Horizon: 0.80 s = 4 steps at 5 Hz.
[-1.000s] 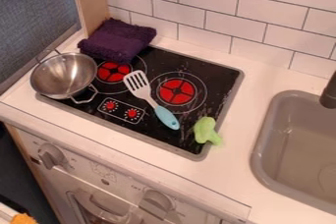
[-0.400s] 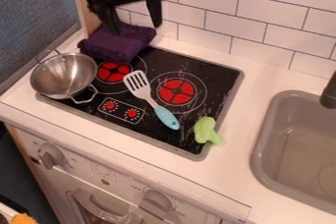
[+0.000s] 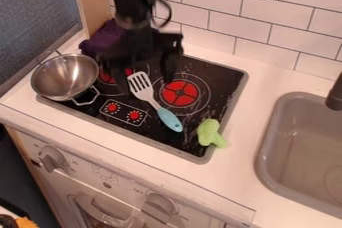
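gripper: it has just come down from the far left, above the purple cloth (image 3: 100,38); the gripper (image 3: 145,76) is now low over the far left part of the stove top (image 3: 218,83).
fingers: open and spread apart, one at either side of the spatula's slotted head, with nothing seen gripped; whether they touch it, i cannot tell.
spatula: the spatula (image 3: 155,105) lies on the stove top, grey head far, blue handle near; it has not visibly shifted. the descent makes it the thing nearest the gripper, and it looks within easy reach.
pan: the metal pan (image 3: 65,76) sits upright at the stove's left edge.
broccoli: the green toy broccoli (image 3: 210,132) lies at the near right edge of the stove.
table: the white table (image 3: 260,86) surrounds the stove, with a grey sink (image 3: 264,154) and dark faucet (image 3: 335,94) at right.
room: white tile wall (image 3: 260,12) at the far side, blue-grey panel (image 3: 33,22) at left, toy oven front (image 3: 113,184) near.
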Available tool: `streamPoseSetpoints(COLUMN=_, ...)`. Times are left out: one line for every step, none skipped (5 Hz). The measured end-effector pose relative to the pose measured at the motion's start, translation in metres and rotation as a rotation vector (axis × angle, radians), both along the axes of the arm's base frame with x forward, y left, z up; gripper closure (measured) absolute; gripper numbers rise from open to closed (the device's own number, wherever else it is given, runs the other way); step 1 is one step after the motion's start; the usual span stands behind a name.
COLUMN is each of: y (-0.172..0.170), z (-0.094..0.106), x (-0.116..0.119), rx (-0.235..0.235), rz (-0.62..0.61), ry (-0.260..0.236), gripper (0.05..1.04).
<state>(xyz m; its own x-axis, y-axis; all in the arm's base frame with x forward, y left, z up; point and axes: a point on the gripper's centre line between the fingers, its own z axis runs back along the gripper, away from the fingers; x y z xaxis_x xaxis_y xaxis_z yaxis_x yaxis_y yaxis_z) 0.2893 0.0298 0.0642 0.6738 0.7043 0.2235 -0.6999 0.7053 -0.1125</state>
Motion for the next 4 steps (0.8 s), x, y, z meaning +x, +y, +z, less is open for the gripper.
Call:
streamPoseSetpoints(y=-0.010, z=-0.021, x=0.005, rx=0.029, rz=0.051, ry=0.015, gripper=0.084)
streamPoseSetpoints(y=-0.016, z=-0.040, x=0.009, rx=0.041, rz=0.064, ry=0.060, gripper=0.084)
streamPoseSetpoints(y=-0.024, z=-0.054, x=0.018, rx=0.054, rz=0.067, ry=0.074, gripper=0.085)
streamPoseSetpoints(y=-0.025, z=-0.055, x=0.022, rx=0.059, rz=0.113, ry=0.048, gripper=0.134)
